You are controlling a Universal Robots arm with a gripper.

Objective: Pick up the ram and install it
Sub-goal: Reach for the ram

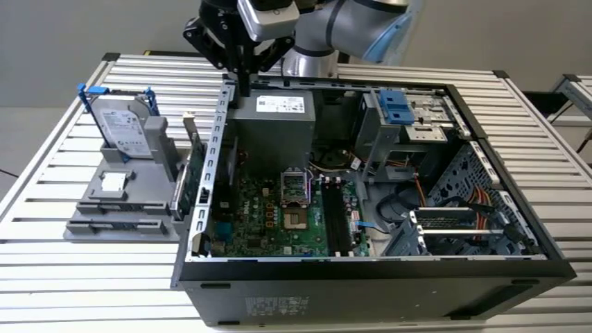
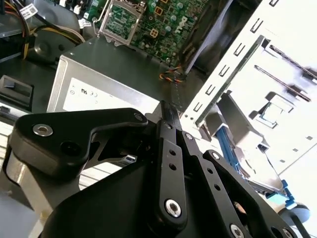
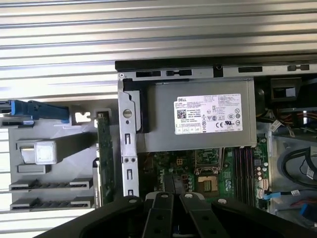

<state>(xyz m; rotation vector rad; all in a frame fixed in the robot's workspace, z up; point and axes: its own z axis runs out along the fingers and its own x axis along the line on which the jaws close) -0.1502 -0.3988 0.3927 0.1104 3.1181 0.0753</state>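
My gripper (image 1: 245, 84) hangs over the back corner of the open computer case (image 1: 370, 267), on the exterior view's left. It is just above the grey power supply (image 1: 270, 121). In both wrist views the black fingers (image 2: 166, 124) meet at their tips and nothing is between them, so the gripper (image 3: 169, 182) is shut and empty. Beyond the power supply lies the green motherboard (image 1: 268, 215) with its long dark memory slots (image 1: 333, 215) beside the processor socket (image 1: 293, 187). The ram is hidden; I cannot pick it out among the slots or on the stand.
A grey parts stand (image 1: 120, 208) sits on the slatted table at the exterior view's left of the case. It holds a silver hard drive with blue rails (image 1: 125, 128) upright and a green expansion card (image 1: 191, 177) close against the case wall. Drive bays and cables (image 1: 444, 201) crowd the case's other side.
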